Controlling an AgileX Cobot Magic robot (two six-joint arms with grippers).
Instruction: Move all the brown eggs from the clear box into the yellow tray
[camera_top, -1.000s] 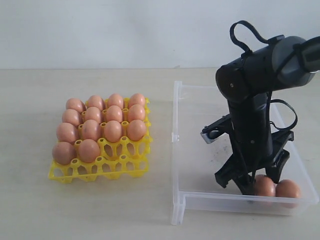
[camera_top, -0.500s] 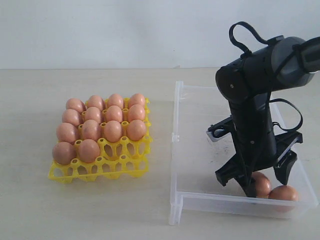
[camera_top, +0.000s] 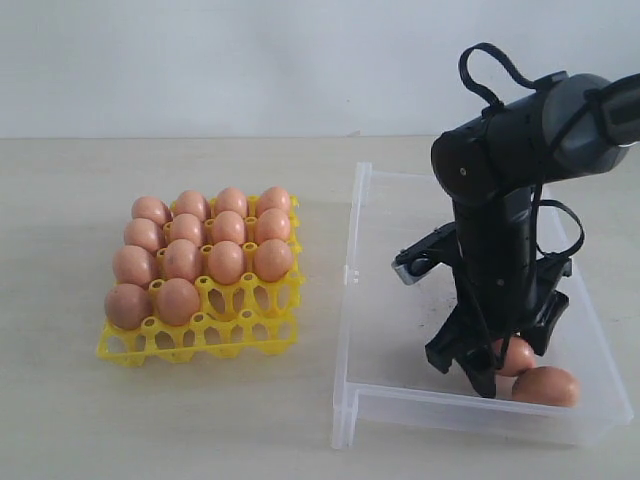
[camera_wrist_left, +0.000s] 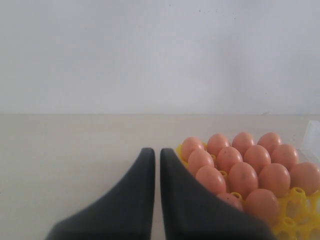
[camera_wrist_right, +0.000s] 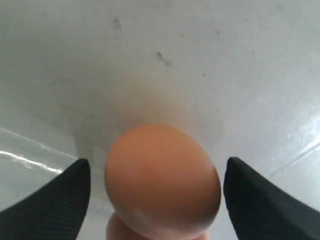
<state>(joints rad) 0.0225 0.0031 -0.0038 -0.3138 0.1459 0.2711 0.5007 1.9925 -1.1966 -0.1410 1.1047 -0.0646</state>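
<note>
finds the right claw (camera_top: 512, 362) low inside the box (camera_top: 352, 300), near its front wall, jaws spread wide to either side of one egg (camera_top: 518, 356). shows, in the right wrist view, clear gaps between that egg and both fingers (camera_wrist_right: 50, 205), so open and gripping nothing. sees a second egg (camera_top: 545, 386) lying on the box floor just beside the first, closer to the front wall; cannot tell whether touching. notes dark specks (camera_wrist_right: 162, 57) on the floor. counts fourteen eggs (camera_top: 226, 262) seated in the tray (camera_top: 240, 338), which sits well apart from the box on the pale surface (camera_top: 200, 420): three full rows of four at the back and two in the front row toward the left, with bare cups to their right. places the left claw (camera_wrist_left: 156, 155) near the tray, seen only in its own wrist view, fingers drawn almost together with a thin slit between, closed on nothing.
</note>
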